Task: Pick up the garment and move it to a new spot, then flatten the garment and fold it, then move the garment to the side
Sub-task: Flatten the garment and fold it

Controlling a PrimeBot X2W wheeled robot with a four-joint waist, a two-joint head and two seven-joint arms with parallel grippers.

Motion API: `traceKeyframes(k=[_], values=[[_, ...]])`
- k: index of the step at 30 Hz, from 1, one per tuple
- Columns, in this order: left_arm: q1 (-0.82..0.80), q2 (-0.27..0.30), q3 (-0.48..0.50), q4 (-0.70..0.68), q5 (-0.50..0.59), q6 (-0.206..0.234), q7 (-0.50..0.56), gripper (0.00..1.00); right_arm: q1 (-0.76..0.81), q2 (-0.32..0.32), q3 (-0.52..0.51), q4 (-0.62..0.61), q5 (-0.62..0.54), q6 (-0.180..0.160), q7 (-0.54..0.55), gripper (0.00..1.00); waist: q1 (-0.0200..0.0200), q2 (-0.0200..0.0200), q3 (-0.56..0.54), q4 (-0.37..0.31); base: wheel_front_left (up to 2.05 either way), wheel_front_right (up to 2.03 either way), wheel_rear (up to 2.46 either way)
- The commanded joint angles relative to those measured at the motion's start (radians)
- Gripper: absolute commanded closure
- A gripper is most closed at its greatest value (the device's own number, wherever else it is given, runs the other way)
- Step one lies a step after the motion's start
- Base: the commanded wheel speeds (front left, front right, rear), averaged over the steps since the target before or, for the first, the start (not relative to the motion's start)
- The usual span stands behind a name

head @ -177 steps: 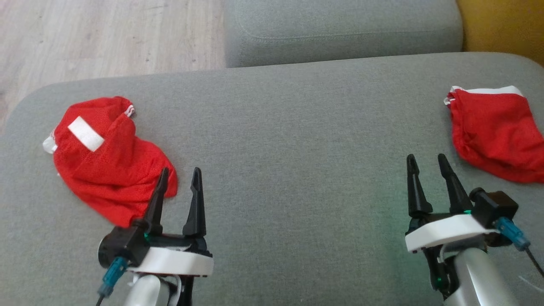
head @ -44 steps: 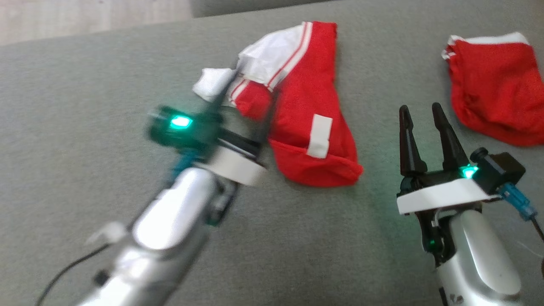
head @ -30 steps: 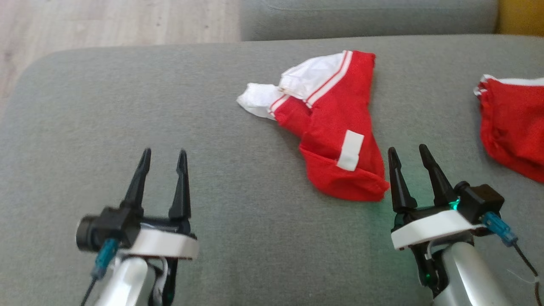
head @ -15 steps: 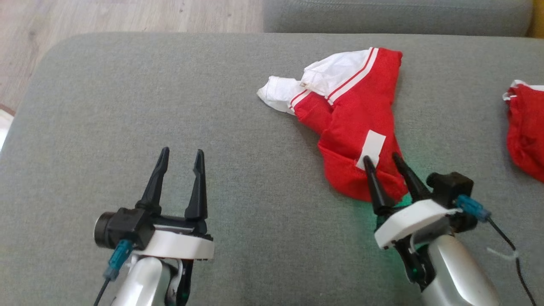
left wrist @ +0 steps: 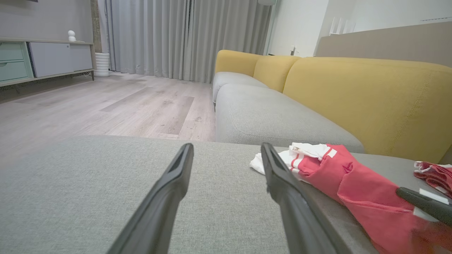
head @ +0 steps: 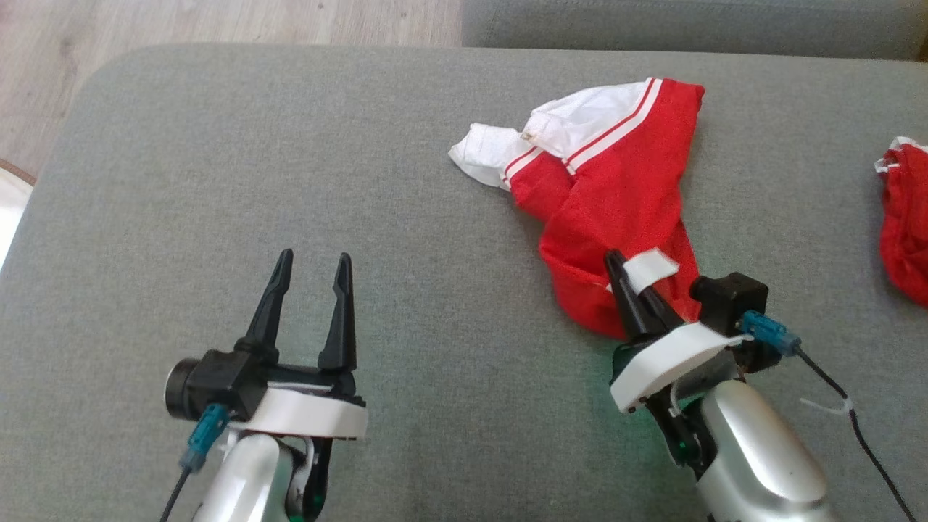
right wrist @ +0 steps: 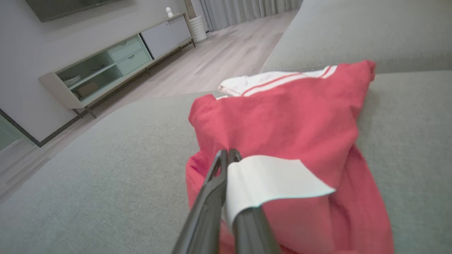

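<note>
The right gripper (head: 620, 265) has its two dark fingers pressed together on the near end of the red garment (head: 616, 196), pinching cloth just beside a white label (head: 650, 267). The label curls over one finger below its tip, and how much fabric sits between the fingers is hard to make out. The garment's underside is hidden. A second red garment (head: 902, 217) at the cushion's right edge is cut off by the frame. The left gripper (head: 314, 255) has its fingers spread wide and holds nothing. It is at the near left of the grey cushion (head: 217, 181), well apart from the garment; whether it touches the cushion cannot be told.

The garment lies crumpled right of the cushion's middle, running from near the far edge toward the near edge. It is red cloth with a white band edged in red and white stripes and a bunched white piece at its far end. It narrows toward the pinched near end.
</note>
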Motion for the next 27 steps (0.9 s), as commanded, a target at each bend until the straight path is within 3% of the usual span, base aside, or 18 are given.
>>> traceKeyframes(k=[1,14,19,23,27], values=[[-0.042,0.002,0.045,-0.024,0.007,-0.004,-0.005,0.00,-0.040,0.005,0.031,-0.046,-0.019,-0.001,-0.026,1.00,-0.0001,0.0000,-0.008,-0.003,0.00,0.00,0.00],[-0.023,-0.008,0.070,-0.014,0.011,-0.019,-0.005,0.00,-0.099,0.000,0.071,-0.196,-0.060,-0.001,-0.051,1.00,-0.0001,0.0000,-0.052,-0.004,0.00,0.00,0.00],[-0.012,-0.010,0.084,-0.021,0.006,-0.020,-0.005,0.00,-0.148,-0.010,0.151,-0.248,-0.050,-0.001,-0.040,1.00,-0.0001,0.0000,-0.056,-0.002,0.00,0.00,0.00],[-0.008,-0.011,0.095,-0.025,0.007,-0.021,-0.005,0.00,-0.251,-0.003,0.225,-0.284,0.032,-0.001,-0.061,1.00,-0.0001,0.0000,-0.060,-0.006,0.00,0.00,0.00],[-0.006,-0.011,0.107,-0.030,0.007,-0.019,-0.005,0.00,-0.372,0.002,0.220,-0.313,0.150,-0.001,-0.094,1.00,-0.0001,0.0000,-0.062,-0.019,0.00,0.00,0.00]])
